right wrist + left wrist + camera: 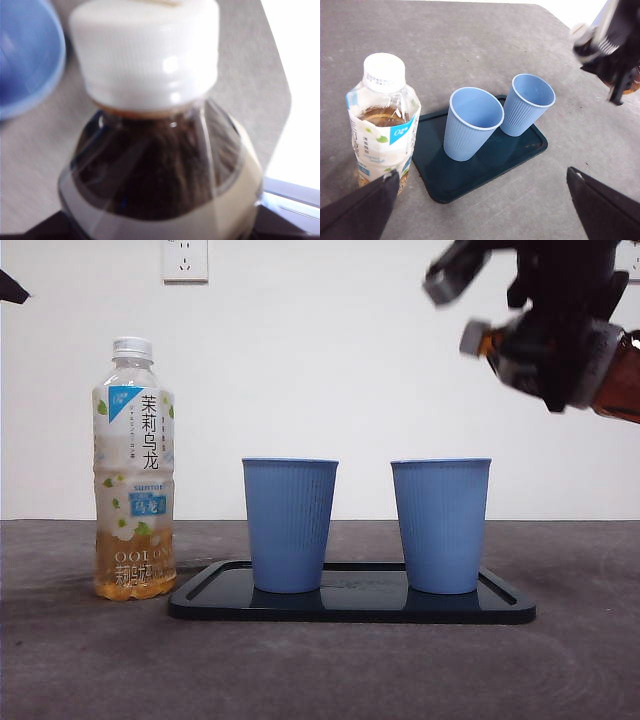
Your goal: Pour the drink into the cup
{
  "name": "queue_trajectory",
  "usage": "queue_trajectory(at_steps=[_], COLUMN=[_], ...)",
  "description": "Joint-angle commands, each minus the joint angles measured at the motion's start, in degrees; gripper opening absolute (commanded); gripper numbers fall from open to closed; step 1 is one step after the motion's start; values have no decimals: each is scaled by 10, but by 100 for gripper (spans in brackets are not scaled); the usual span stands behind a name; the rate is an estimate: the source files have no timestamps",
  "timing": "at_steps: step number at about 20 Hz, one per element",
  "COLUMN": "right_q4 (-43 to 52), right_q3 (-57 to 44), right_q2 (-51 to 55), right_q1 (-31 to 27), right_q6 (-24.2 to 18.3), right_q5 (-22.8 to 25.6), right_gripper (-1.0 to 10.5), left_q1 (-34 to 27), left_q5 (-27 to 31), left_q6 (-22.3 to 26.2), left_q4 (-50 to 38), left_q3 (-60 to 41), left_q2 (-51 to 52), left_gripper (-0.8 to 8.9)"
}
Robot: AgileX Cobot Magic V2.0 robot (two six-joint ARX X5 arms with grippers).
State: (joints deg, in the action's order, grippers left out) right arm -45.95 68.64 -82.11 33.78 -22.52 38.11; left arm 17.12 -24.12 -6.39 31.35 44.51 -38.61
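The right gripper (560, 350) held the dark drink bottle (600, 365) aloft, fingers closed around its body, at 1 o'clock above the right cup (441, 525). Long axis lay near horizontal, white ribbed cap (145, 50) aimed toward 9 o'clock and still screwed on. Two blue ribbed cups stood upright on a glossy black tray (350, 605) on the bench. The left gripper (480, 210) hovered open near the oolong tea bottle (134, 470).

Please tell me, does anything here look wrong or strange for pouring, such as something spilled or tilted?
Nothing is spilled. One odd point: the dark brown drink bottle, held tilted by the right gripper above the right blue ribbed cup, has its white screw cap on.
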Motion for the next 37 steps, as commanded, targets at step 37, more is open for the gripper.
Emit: queue_trajectory(at_steps=[37], right_q4=[-30], right_q3=[17], right_q2=[-93], right_q1=[63], right_q6=[-192], right_q5=[207], right_gripper=[159], left_q1=[14], left_q5=[0], left_q6=[12], left_q4=[-4], left_q3=[10], left_q2=[-4], left_gripper=[530])
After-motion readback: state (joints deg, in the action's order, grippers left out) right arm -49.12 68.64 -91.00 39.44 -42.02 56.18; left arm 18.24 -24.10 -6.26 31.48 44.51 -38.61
